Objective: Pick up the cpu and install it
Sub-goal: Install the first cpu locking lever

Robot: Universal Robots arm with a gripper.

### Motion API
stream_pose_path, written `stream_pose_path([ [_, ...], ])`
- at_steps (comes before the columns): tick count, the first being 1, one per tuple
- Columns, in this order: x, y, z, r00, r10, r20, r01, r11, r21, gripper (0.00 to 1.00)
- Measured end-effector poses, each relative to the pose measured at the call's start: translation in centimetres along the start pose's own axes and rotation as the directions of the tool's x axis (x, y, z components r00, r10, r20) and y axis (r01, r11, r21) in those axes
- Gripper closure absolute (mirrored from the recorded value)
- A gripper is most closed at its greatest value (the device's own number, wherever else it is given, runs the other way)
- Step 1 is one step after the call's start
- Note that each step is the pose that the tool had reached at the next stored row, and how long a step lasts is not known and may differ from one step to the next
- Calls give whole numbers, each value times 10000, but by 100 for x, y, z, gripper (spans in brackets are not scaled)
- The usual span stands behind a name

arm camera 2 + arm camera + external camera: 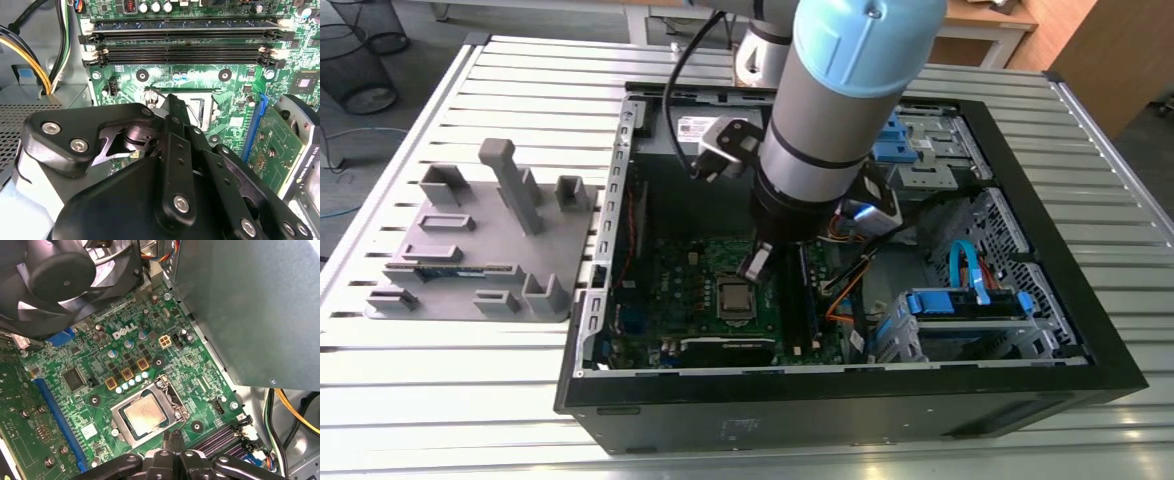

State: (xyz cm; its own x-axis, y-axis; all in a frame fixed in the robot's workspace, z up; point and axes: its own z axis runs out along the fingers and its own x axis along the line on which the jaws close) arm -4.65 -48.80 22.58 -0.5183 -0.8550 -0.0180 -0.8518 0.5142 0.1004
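The cpu (145, 413), a small square chip with a dull silvery top, lies flat inside the metal-framed socket (176, 401) of the green circuit board (90, 375). In the exterior view the cpu (735, 297) shows in the middle of the board inside the open computer case (854, 400). My gripper (172, 436) hangs just above the board at the socket's edge, on the side of the memory slots. Its thin fingers are pressed together with nothing between them. The second wrist view has the gripper (172, 102) pointing at the socket frame (200, 107), and its linkage hides the chip.
Black memory slots (180, 47) run beside the socket. A black fan (60, 275) and a grey metal box (250, 305) stand close by, as do an upright card (272, 150) and yellow cables (30, 60). The grey block tray (480, 250) sits outside the case at the exterior view's left.
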Motion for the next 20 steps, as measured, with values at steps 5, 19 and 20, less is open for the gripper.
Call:
stream_pose_path([
  [5,1,6,-36,10000,12,12,-12,10000,-2,89],
  [19,58,81,39,9998,176,70,-176,9998,57,89],
  [20,58,80,49,9998,191,72,-191,9998,58,89],
])
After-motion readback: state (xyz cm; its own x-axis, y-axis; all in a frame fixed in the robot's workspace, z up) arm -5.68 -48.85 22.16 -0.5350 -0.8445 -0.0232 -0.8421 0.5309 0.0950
